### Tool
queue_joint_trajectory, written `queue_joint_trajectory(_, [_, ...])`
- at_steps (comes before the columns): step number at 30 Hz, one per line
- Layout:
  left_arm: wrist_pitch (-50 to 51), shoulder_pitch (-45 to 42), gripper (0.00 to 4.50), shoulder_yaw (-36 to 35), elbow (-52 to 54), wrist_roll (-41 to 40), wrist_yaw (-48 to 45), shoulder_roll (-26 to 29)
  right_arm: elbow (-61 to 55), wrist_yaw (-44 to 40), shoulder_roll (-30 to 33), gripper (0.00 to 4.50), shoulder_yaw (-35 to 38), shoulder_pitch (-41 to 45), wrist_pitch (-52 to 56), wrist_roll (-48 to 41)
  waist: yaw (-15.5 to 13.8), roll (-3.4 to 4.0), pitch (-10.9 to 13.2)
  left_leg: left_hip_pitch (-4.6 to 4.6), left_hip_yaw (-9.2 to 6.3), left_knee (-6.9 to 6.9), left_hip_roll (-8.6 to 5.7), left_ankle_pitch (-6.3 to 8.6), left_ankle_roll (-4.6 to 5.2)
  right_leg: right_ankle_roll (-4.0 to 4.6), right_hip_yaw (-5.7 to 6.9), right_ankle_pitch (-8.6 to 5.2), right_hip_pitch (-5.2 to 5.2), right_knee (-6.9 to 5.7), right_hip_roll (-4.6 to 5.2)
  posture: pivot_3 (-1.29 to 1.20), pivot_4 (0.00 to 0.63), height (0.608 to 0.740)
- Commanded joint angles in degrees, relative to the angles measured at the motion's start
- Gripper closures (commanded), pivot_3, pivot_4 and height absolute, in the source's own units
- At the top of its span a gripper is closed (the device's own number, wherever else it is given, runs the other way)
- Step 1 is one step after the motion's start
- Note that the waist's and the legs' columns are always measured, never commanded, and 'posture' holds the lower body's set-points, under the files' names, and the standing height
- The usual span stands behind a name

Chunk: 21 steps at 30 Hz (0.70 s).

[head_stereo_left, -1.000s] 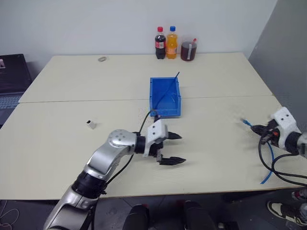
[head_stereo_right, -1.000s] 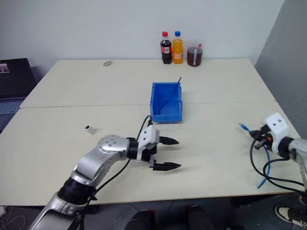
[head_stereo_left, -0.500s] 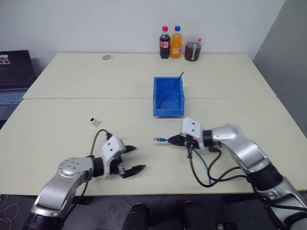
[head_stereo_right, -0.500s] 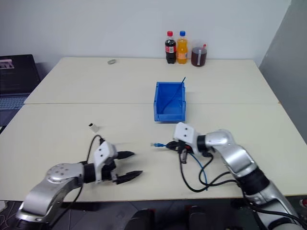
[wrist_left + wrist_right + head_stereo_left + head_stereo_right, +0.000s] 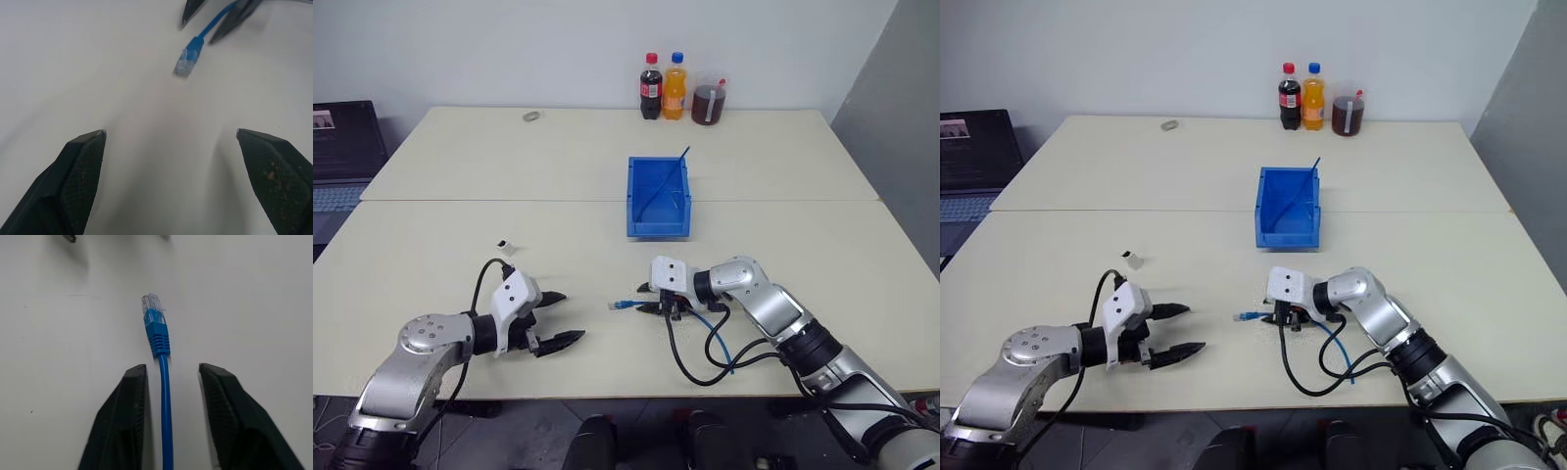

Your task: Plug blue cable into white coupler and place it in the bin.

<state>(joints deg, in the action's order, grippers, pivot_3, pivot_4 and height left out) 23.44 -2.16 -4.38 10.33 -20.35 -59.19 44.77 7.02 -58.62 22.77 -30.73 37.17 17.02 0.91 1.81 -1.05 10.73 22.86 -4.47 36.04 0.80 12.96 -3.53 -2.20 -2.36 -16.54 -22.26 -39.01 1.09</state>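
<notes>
The blue cable (image 5: pixel 710 333) lies gently curved on the table in front of the bin (image 5: pixel 658 227), its clear plug (image 5: pixel 152 303) pointing toward my left side. My right gripper (image 5: pixel 644 299) straddles the cable just behind the plug. It is open, with a gap on each side of the cable (image 5: pixel 165 396). My left gripper (image 5: pixel 572 315) hovers wide open and empty over the near left of the table, facing the plug (image 5: pixel 188 58). The white coupler (image 5: pixel 507 246) sits alone on the table farther back on the left, beyond the left gripper.
A thin dark wire (image 5: pixel 671 166) leans inside the bin. Two bottles (image 5: pixel 664 86) and a jar of dark liquid (image 5: pixel 708 102) stand at the table's back edge. A small grey object (image 5: pixel 530 116) lies back left. A laptop (image 5: pixel 337 147) sits off the table's left side.
My right arm swept from the table's right edge to the middle with the cable, then its jaws came apart off it. My left arm drew back to the near left.
</notes>
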Motion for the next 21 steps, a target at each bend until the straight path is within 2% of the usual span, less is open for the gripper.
queue_joint_trajectory(1, [-2.3, -3.4, 0.0, 2.1, -3.0, 0.8, -1.8, -0.3, -5.5, -3.8, 2.7, 1.6, 1.4, -0.3, 1.7, -1.4, -0.2, 0.01, 0.0, 0.0, 0.01, 0.0, -0.01, 0.0, 0.0, 0.0, -0.01, 0.0, 0.01, 0.0, 0.01, 0.0, 0.15, 0.74])
queue_joint_trajectory(2, [-3.0, -4.3, 0.0, 2.9, -4.2, 1.3, -2.3, -0.3, -6.9, -4.7, 3.5, 1.21, 1.7, -0.7, 2.5, -1.8, -0.2, 0.0, 0.0, 0.01, 0.0, 0.0, -0.04, 0.0, 0.0, 0.0, 0.0, 0.0, 0.0, 0.0, 0.03, 0.0, 0.15, 0.74])
queue_joint_trajectory(3, [-3.9, -5.4, 0.0, 3.7, -5.7, 1.8, -2.8, -0.6, -8.8, -5.8, 4.6, 1.08, 2.2, -1.3, 4.1, -2.8, -0.1, -0.01, 0.0, 0.01, -0.01, 0.01, -0.03, 0.0, 0.0, 0.0, 0.01, 0.0, 0.01, 0.01, 0.02, 0.0, 0.15, 0.74])
queue_joint_trajectory(7, [-6.9, -10.3, 0.0, 7.6, -11.3, 4.4, -4.1, -2.4, -17.3, -7.2, 8.4, 0.11, 5.8, -4.4, 10.7, -7.1, -0.1, 0.0, 0.0, 0.03, -0.03, 0.01, -0.05, 0.0, 0.0, 0.0, 0.03, 0.0, 0.01, 0.01, 0.04, 0.0, 0.15, 0.74])
queue_joint_trajectory(15, [-12.2, -17.6, 0.0, 13.8, -19.0, 9.8, -3.7, -7.8, -27.3, -3.5, 13.2, 0.03, 10.5, -10.4, 18.2, -9.3, -0.1, -0.02, 0.0, 0.01, -0.04, 0.03, -0.05, 0.0, 0.0, -0.02, 0.03, 0.0, 0.04, -0.03, 0.02, 0.0, 0.15, 0.74])
queue_joint_trajectory(21, [-14.4, -18.7, 0.0, 16.5, -19.5, 11.8, -4.7, -9.8, -31.0, -0.5, 14.4, 0.03, 12.7, -12.2, 21.4, -10.2, -0.2, -0.02, 0.0, 0.02, -0.03, 0.04, -0.08, 0.0, 0.0, -0.04, 0.01, 0.01, 0.06, -0.02, 0.04, 0.0, 0.15, 0.74])
